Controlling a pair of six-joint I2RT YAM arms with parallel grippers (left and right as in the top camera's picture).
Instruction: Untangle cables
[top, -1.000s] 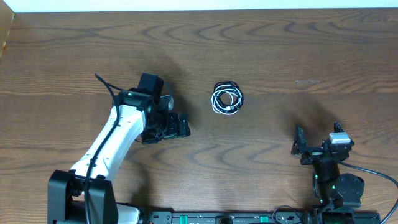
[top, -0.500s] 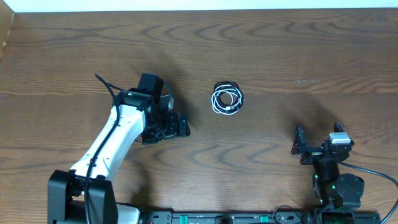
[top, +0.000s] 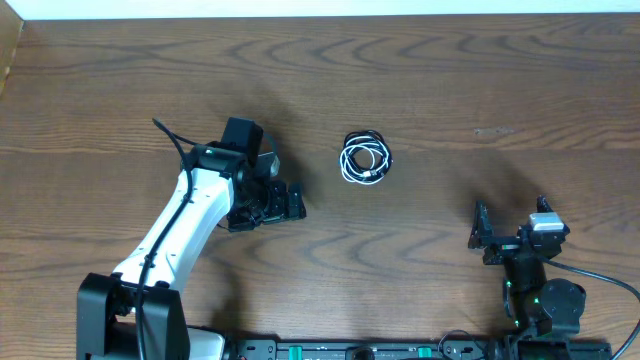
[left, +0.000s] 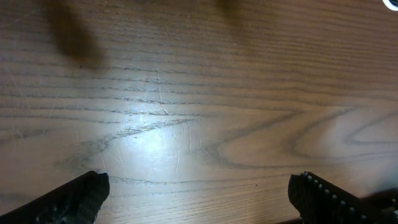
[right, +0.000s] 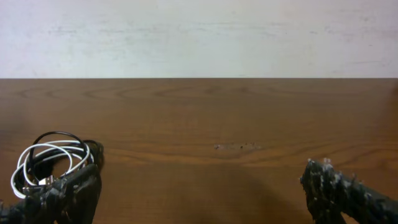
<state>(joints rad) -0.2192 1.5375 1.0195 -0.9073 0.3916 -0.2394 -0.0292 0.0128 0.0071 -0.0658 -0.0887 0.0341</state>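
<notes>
Dark brown wood grain was seen across the table, and the cables were found on it, gathered into one small tangled coil slightly above the middle of the overhead view. White loops were interlaced with black ones, and a white plug could be made out among them. The coil was touched by neither arm. The left gripper was held to the left of the coil and a little nearer the robot, at the end of the white left arm, clearly apart from the tangle. In the left wrist view the left gripper was shown with its jaws spread wide; only bare, glossy wood was seen between them, and nothing was gripped. The right gripper was kept well apart from the coil, low on the right side close to its base. In the right wrist view the right gripper was likewise seen fully spread and empty, its dark fingers set at the lower corners. There the cables were seen lying flat on the wood just beyond the left finger, and a pale wall was seen behind the table's far edge.
</notes>
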